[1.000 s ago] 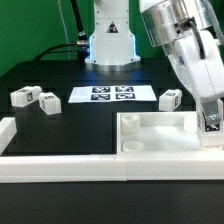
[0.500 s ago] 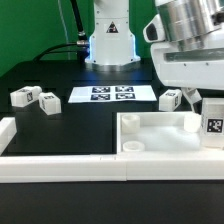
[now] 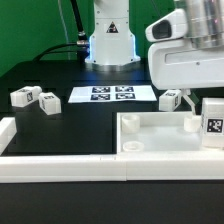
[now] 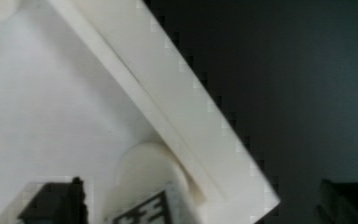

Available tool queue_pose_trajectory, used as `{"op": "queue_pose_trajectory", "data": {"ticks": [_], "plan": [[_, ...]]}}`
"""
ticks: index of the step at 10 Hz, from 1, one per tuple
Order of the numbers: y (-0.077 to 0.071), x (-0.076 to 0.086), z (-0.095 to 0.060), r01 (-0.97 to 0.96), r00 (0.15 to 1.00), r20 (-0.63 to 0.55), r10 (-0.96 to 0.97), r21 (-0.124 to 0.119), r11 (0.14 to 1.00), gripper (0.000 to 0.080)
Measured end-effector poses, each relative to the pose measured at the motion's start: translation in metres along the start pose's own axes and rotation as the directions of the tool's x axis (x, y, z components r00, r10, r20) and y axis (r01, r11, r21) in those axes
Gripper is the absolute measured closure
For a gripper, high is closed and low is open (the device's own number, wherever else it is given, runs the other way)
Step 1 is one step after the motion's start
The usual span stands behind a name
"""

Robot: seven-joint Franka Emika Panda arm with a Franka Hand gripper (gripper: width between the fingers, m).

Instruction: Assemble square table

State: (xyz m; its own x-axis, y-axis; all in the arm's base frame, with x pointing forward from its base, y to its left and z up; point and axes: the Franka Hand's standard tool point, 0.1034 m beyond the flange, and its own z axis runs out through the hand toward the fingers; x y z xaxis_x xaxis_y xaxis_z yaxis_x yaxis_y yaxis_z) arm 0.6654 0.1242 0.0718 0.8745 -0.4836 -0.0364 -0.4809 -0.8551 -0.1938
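- Wall [image 3: 60, 165], low and white, runs along the front edge of the black table [image 3: 60, 125] and turns back at the front left corner.
- Near the table's left edge, two short white legs lie just beside each other. The first leg [image 3: 22, 97] is nearer the edge, and the second leg [image 3: 47, 102] shows a black-and-white tag.
- The marker board [image 3: 112, 95] lies flat around the middle of the table, toward the back edge.
- The square panel [image 3: 160, 135] lies flat against the front wall, toward the front right corner. Its raised rim faces up, and a round socket [image 3: 133, 147] shows at its front corner on the exterior view's left.
- A third leg [image 3: 170, 99] rests on the table just behind the panel's back edge.
- A fourth leg [image 3: 213, 120] stands upright at the panel's edge on the exterior view's right, with its tag facing the camera.
- The arm [image 3: 190, 50] hangs over the back right part of the panel.
- In the wrist view the gripper [image 4: 202, 205] is spread wide, with one dark fingertip [image 4: 51, 200] far from the other. The fourth leg's tagged end sits in the gap beside the panel's rim, and neither finger presses on it, so the tool holds nothing.
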Motion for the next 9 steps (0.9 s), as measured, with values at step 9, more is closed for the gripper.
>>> {"op": "queue_pose_trajectory", "data": {"ticks": [9], "plan": [[0.021,0.021,0.001,0.222,0.975,0.011,-0.222,-0.023,0.975,0.0401]]}}
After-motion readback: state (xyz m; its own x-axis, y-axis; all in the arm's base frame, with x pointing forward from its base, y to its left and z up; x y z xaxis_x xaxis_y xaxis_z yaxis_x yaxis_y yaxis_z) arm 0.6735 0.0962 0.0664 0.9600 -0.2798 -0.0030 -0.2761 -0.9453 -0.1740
